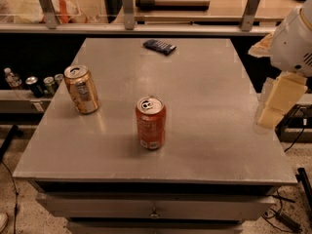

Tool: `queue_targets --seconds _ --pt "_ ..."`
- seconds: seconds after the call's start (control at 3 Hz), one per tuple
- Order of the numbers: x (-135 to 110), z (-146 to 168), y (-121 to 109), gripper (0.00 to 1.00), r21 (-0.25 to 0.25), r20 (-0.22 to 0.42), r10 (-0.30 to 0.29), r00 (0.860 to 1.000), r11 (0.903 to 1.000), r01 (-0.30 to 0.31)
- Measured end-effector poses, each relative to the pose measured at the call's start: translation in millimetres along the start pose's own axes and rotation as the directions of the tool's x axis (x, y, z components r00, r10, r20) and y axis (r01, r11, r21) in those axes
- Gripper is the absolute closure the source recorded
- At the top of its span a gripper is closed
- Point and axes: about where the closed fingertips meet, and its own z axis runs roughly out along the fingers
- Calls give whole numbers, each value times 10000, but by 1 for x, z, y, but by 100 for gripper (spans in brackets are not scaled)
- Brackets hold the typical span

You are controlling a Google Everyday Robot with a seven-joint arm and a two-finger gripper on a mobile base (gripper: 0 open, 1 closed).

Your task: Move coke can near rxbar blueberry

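The coke can (150,122) stands upright near the middle of the grey metal table (209,106), a little toward the front. It is red-orange with a silver top. The rxbar blueberry (159,46) lies flat near the table's far edge, well behind the can. My gripper (267,117) hangs pale at the right side of the table, beyond the table's right edge, far from the can and holding nothing that I can see.
A gold can (82,89) stands upright at the table's left. Several small bottles and cans (35,84) sit on a low shelf off the left side. A counter with a clear rail (146,13) runs behind the table.
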Motion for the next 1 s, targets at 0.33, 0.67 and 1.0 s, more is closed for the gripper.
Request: queue_targets --seconds 0.33,0.67,1.0 --pt "-6 24 3 0 -746 1002 48 9950 9972 27" --pt "-11 43 5 0 -1396 2358 387 9710 9902 -55" --pt "-18 42 7 0 -1527 2648 453 9632 9883 -45"
